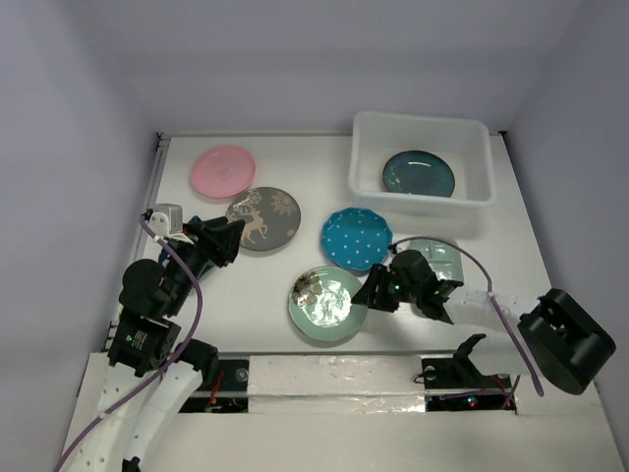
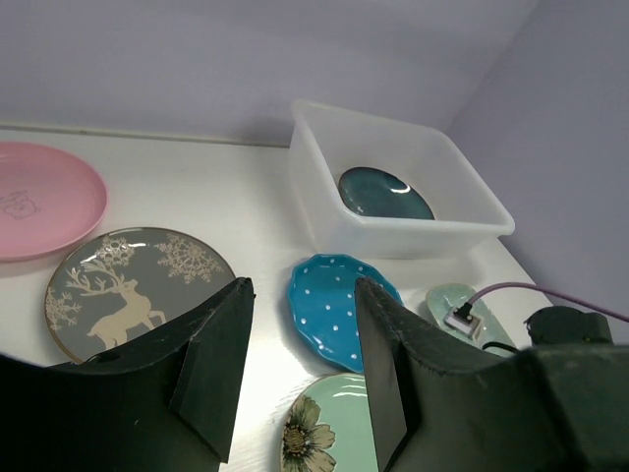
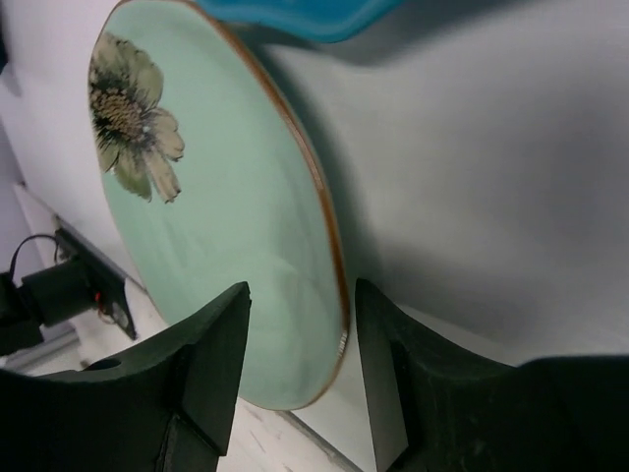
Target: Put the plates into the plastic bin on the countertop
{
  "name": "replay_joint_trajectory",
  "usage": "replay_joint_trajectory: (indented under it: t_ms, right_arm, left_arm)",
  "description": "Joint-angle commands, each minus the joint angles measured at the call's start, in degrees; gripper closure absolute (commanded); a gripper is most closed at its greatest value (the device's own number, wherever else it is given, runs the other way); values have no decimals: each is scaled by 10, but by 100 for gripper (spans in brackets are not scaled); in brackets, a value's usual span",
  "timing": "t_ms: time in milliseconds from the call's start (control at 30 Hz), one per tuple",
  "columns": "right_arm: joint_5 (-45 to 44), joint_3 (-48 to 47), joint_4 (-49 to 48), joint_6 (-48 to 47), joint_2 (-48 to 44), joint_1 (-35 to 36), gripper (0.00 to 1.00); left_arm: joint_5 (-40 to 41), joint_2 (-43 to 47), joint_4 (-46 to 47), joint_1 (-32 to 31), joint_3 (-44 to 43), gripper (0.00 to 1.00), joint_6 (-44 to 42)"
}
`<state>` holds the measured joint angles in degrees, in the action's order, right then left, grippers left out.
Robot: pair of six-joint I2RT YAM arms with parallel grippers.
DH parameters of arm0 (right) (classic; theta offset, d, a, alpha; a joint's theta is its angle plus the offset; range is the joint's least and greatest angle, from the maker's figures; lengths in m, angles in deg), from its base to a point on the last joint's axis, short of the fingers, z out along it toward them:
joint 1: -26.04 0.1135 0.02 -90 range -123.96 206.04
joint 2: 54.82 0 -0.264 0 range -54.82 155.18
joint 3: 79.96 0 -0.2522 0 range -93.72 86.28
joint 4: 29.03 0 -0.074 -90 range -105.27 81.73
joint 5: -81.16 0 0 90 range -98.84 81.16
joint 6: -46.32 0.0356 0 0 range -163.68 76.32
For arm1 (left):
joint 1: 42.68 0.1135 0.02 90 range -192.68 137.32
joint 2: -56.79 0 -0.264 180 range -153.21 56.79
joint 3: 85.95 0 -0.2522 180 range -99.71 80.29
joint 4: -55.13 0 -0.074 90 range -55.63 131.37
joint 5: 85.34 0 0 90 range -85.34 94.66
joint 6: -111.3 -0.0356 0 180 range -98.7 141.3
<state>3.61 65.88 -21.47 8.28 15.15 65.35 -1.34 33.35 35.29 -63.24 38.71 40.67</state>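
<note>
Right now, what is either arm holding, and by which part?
Nothing. Right fingers open astride the rim of the pale green flowered plate; left fingers empty.

Plain pale lavender walls [image 1: 295, 59] enclose the scene on the left, far and right sides. A silvery taped strip [image 1: 334, 376] spans the near edge, with a black bracket [image 1: 470, 356] towards its right end.

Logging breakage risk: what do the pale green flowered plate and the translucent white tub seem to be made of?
Pale green flowered round plate: likely glazed ceramic, glossy reflections, brown rim edge.
Translucent white rectangular tub: probably plastic, satin, thin rounded walls letting light through.
</note>
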Motion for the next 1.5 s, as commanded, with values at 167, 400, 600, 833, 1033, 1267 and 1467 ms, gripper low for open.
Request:
replay_joint_trajectory:
  t_ms: [167,400,600,833,1033,1267,1467]
  right_arm:
    - [64,36,-195,45,106,17,65]
    - [74,49,-233,70,46,30,100]
    - [15,-55,-68,23,-153,30,100]
    - [-39,-251,-10,-74,-183,-90,100]
    - [-17,-388,11,-119,-48,-275,100]
    - [-31,-446,10,-138,61,-372,100]
    - [-23,-481,24,-143,132,-424,100]
  left_arm:
    - [-5,7,17,-3,-3,57,1]
    - [-7,8,19,-3,-4,57,1]
    - [-2,9,19,3,-4,57,3]
    - [-2,10,20,3,-4,57,5]
    - [-1,19,19,3,-4,57,4]
    - [1,21,19,-3,-3,57,4]
    - [1,24,18,-3,-4,57,4]
